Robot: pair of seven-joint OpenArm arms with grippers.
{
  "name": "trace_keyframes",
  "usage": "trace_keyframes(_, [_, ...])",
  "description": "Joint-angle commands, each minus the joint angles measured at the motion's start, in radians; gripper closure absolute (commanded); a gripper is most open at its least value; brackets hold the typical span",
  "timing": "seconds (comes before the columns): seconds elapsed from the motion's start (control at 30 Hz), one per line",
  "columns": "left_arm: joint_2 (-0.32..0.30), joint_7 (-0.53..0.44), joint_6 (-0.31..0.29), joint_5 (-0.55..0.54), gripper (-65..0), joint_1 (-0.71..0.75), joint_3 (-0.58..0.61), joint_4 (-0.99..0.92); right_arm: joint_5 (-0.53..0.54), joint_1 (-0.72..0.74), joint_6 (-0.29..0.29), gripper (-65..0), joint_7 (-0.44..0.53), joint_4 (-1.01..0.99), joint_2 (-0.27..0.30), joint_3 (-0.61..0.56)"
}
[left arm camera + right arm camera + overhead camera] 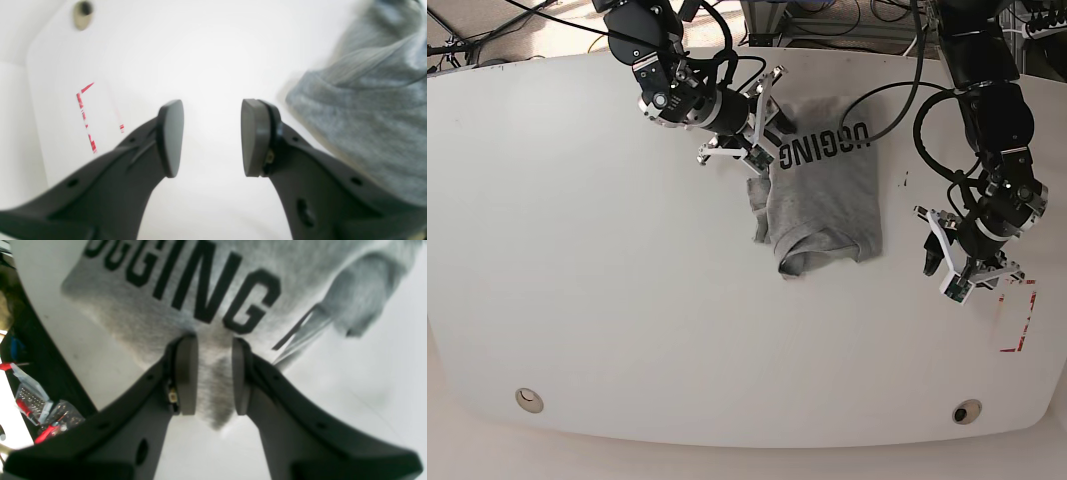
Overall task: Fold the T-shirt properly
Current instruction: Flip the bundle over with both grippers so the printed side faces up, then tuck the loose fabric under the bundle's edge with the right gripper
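Observation:
The grey T-shirt (827, 195) lies partly folded at the table's middle back, with the black letters "UGGING" facing up. My right gripper (765, 128) is at the shirt's far-left corner. In the right wrist view this gripper (213, 340) has its jaws drawn in on a bunched fold of the shirt (133, 316), and cloth fills the gap between the pads. My left gripper (947, 268) is open and empty over bare table, right of the shirt. In the left wrist view it (211, 103) is part open, with the shirt (367, 110) off to its right.
A red tape corner mark (1019, 320) lies by the left gripper and also shows in the left wrist view (85, 113). Table holes sit at the near edge (967, 412). Bags and tools (40, 406) lie beyond the table's edge. Cables hang at the back.

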Motion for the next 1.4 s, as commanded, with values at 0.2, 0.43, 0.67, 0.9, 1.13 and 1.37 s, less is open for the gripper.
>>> trace_keyframes(0.2, [-0.006, -0.015, 0.005, -0.005, -25.0, 0.063, -0.213, 0.023, 0.068, 0.05, 0.01, -17.3, -0.019, 0.134, 0.023, 0.057])
trace_keyframes(0.43, [-0.006, -0.016, 0.005, -0.005, -25.0, 0.142, -0.297, 0.02, 0.231, 0.159, 0.01, -23.9, -0.028, 0.063, 0.031, 0.152])
trace_keyframes(0.67, [-0.004, -0.016, 0.005, -0.005, -25.0, 0.223, -0.325, 0.02, 0.388, 0.322, 0.006, -48.5, -0.042, -0.146, 0.022, 0.172])
trace_keyframes(0.9, [0.02, -0.016, 0.005, -0.005, -25.0, 0.26, -0.357, 0.02, 0.398, 0.48, 0.012, -45.8, -0.077, -0.396, -0.041, 0.175])
trace_keyframes(1.13, [0.036, -0.019, 0.005, -0.005, -25.0, 0.29, -0.38, 0.02, 0.397, 0.621, 0.019, -46.0, -0.07, -0.649, -0.087, 0.173])
trace_keyframes(1.37, [0.053, -0.019, 0.005, -0.005, -25.0, 0.29, -0.4, 0.018, 0.397, 0.688, 0.047, -46.0, -0.008, -0.812, -0.101, 0.172])
